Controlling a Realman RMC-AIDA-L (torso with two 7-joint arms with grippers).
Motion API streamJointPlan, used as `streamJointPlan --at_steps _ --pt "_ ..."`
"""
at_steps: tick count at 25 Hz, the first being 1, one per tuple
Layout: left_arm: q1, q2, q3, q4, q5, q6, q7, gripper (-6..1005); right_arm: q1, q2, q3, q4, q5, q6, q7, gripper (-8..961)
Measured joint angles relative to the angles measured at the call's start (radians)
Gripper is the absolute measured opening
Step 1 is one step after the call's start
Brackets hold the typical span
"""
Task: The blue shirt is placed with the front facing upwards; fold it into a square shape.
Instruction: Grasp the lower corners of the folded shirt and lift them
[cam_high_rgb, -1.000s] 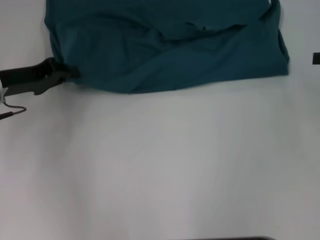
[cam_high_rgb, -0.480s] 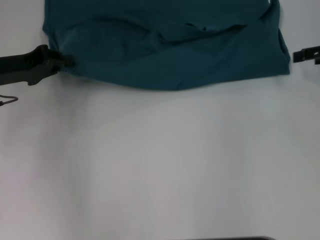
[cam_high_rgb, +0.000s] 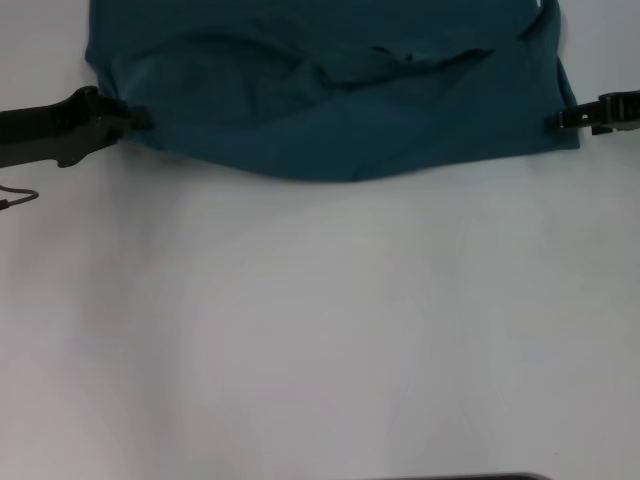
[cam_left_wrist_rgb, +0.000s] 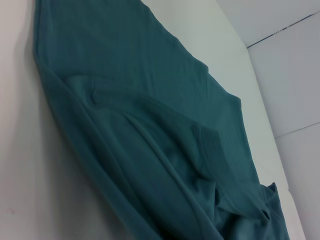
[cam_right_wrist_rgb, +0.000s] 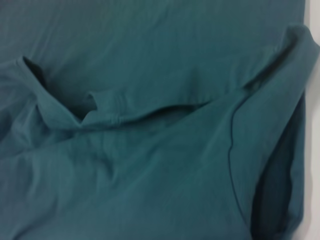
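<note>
Your right claw (cam_high_rgb: 556, 121) has just reached the blue shirt (cam_high_rgb: 340, 90), its tips touching the near corner; grip unclear. Left claw (cam_high_rgb: 135, 118) stays clamped on the opposite corner, so you're set for a two-handed fold across the counter (cam_high_rgb: 320, 330).

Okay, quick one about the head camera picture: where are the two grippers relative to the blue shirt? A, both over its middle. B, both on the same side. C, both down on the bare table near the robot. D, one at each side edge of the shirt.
D: the left gripper meets the blue shirt at its left edge, and the right gripper is at its right edge.
</note>
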Motion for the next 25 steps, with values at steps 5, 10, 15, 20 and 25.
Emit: streamJointPlan --at_steps 5,10,15,20,25 --pt "0.000 -0.004 -0.011 0.000 0.000 -0.006 0.002 38 0.002 0.023 -0.023 0.014 -0.003 0.062 -0.007 876" --pt "0.000 -0.005 -0.014 0.000 -0.001 -0.007 0.003 38 0.004 0.040 -0.048 0.029 0.000 0.104 -0.010 875" --pt "0.000 -0.006 -0.015 0.001 -0.001 -0.007 0.004 38 0.009 0.046 -0.059 0.029 0.004 0.111 -0.012 873" --pt "-0.001 -0.009 -0.015 0.001 -0.003 -0.008 0.003 38 0.012 0.050 -0.058 0.029 0.017 0.107 -0.013 872" --pt "-0.006 -0.009 -0.015 0.001 -0.004 -0.005 0.000 38 0.002 0.047 -0.058 0.020 0.050 0.099 -0.005 870"
